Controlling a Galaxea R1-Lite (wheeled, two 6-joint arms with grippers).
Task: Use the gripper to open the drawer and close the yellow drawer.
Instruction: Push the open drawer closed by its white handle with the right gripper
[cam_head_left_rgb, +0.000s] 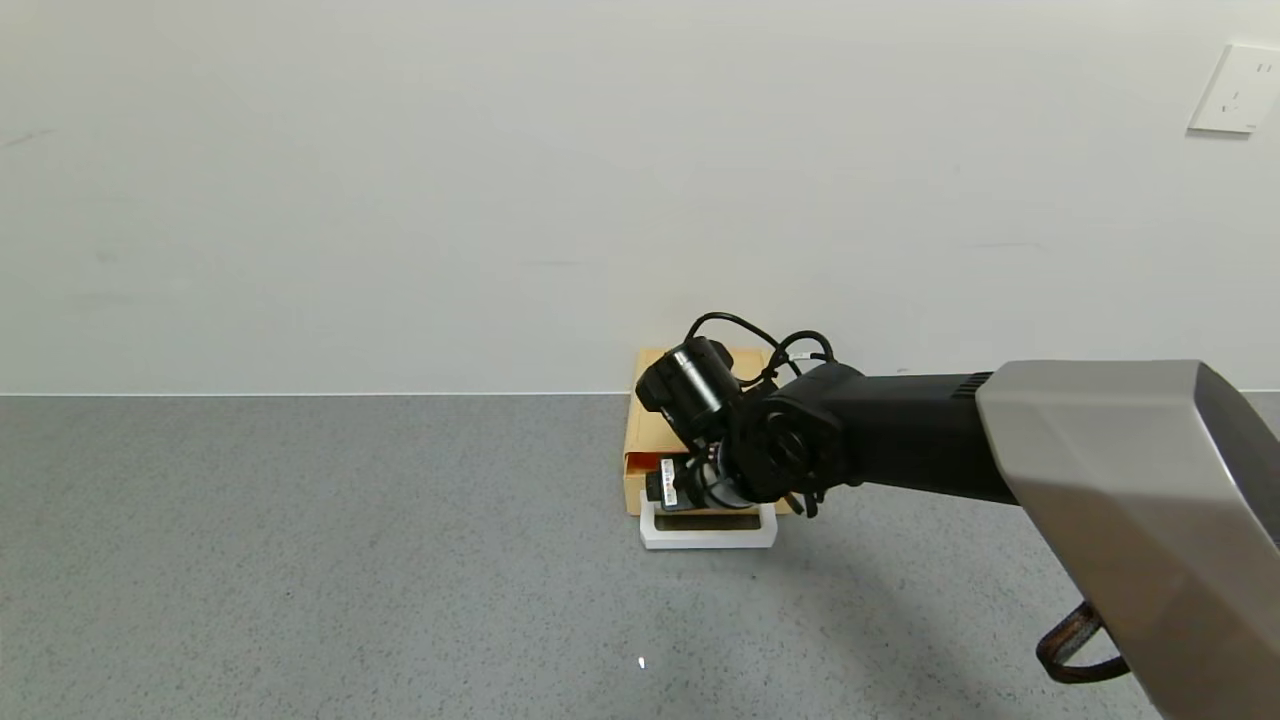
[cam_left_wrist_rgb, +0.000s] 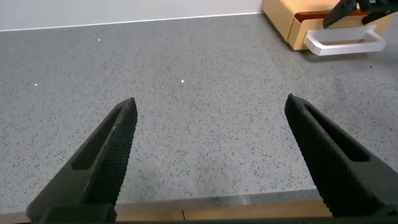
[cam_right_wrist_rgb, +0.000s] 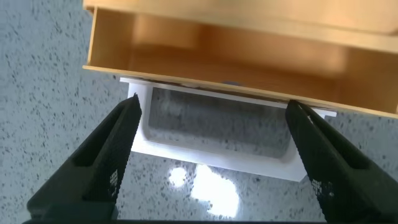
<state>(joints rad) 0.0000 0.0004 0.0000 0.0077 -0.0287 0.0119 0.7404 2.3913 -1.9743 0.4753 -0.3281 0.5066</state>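
The tan-yellow drawer (cam_head_left_rgb: 640, 440) stands on the grey table against the back wall, its tray pulled out a little. Its white loop handle (cam_head_left_rgb: 708, 535) points toward me. My right gripper (cam_head_left_rgb: 700, 505) hangs over the drawer's front, pointing down at the handle. In the right wrist view the right gripper (cam_right_wrist_rgb: 212, 102) is open and empty, with a finger off each end of the handle (cam_right_wrist_rgb: 211, 158), below the drawer's open tray (cam_right_wrist_rgb: 217, 50). My left gripper (cam_left_wrist_rgb: 210, 101) is open and empty over bare table, far from the drawer (cam_left_wrist_rgb: 292, 22).
The grey speckled table (cam_head_left_rgb: 300, 560) stretches to the white wall behind. A wall socket (cam_head_left_rgb: 1235, 90) sits high on the right. The table's wooden front edge (cam_left_wrist_rgb: 217, 211) shows under the left gripper.
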